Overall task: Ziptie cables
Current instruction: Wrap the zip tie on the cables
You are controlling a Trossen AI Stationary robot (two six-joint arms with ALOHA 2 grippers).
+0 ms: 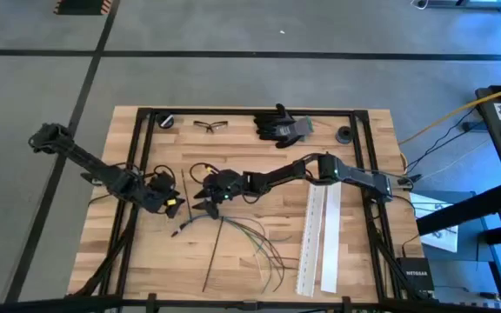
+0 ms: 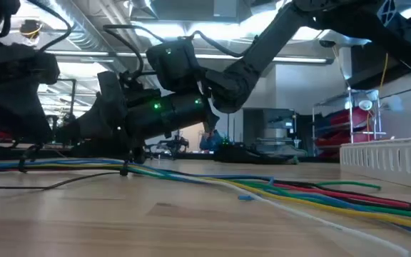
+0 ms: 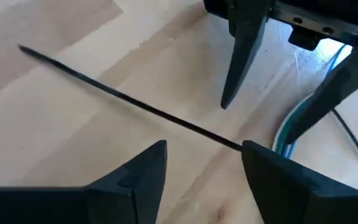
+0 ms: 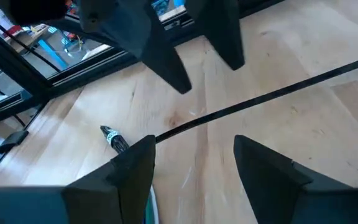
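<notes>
Right now both pincers face each other low over the wooden bench, the left pincer and right pincer each spread wide and empty astride a thin black zip tie. The loose bundle of coloured cables fans out beside the right pincer. Likely trouble: fingers colliding, or the flat tie slipping away when pinched.

Wooden table with a dark frame, centre of the high view. Along its upper edge, left to right: a small round black object, safety glasses, black gloves, a black round object. Lower right of centre: two long white strips, side by side, only the left one perforated. Lower right corner: a black box.
</notes>
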